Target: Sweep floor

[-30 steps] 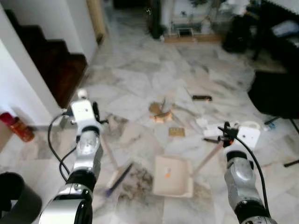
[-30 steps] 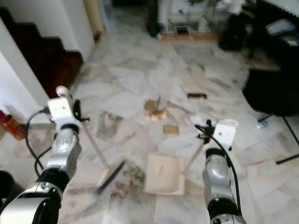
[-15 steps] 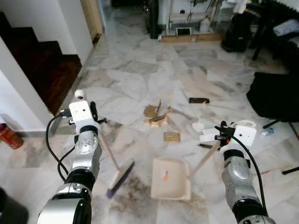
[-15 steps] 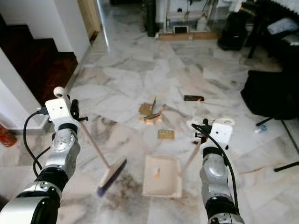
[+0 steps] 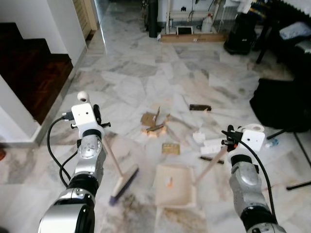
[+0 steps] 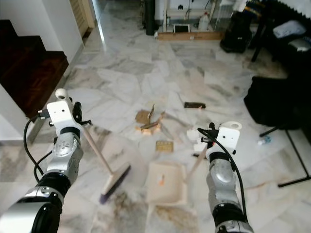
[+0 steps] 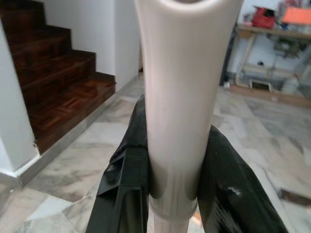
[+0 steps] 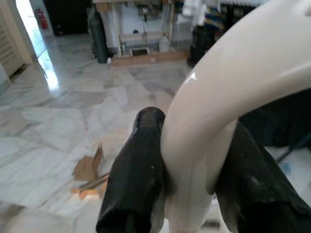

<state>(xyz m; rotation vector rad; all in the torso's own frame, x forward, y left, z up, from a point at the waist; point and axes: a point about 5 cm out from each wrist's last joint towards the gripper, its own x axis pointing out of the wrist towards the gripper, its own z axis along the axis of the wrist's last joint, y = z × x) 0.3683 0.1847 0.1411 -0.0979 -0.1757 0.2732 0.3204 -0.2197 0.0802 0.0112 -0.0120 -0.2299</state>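
My left gripper (image 5: 98, 127) is shut on the beige handle of a broom (image 7: 181, 73). Its dark brush head (image 5: 124, 181) rests on the marble floor, just left of the cream dustpan (image 5: 175, 184). My right gripper (image 5: 228, 146) is shut on the dustpan's long pale handle (image 8: 218, 111). A small orange scrap lies in the pan. Beyond the pan lies the litter: cardboard pieces (image 5: 153, 121), a small brown tile (image 5: 170, 148), white scraps (image 5: 206, 143) and a dark bar (image 5: 199, 107).
A dark wooden staircase (image 5: 29, 68) and a white wall corner (image 5: 17, 121) stand on the left. A black bag or chair (image 5: 282, 104) and thin black stand legs (image 5: 297, 184) are on the right. Cluttered shelving (image 5: 189, 29) lines the far end.
The whole view has shifted forward: the litter sits lower, and the red canister at the left has dropped out. Broom and dustpan stay held, side by side.
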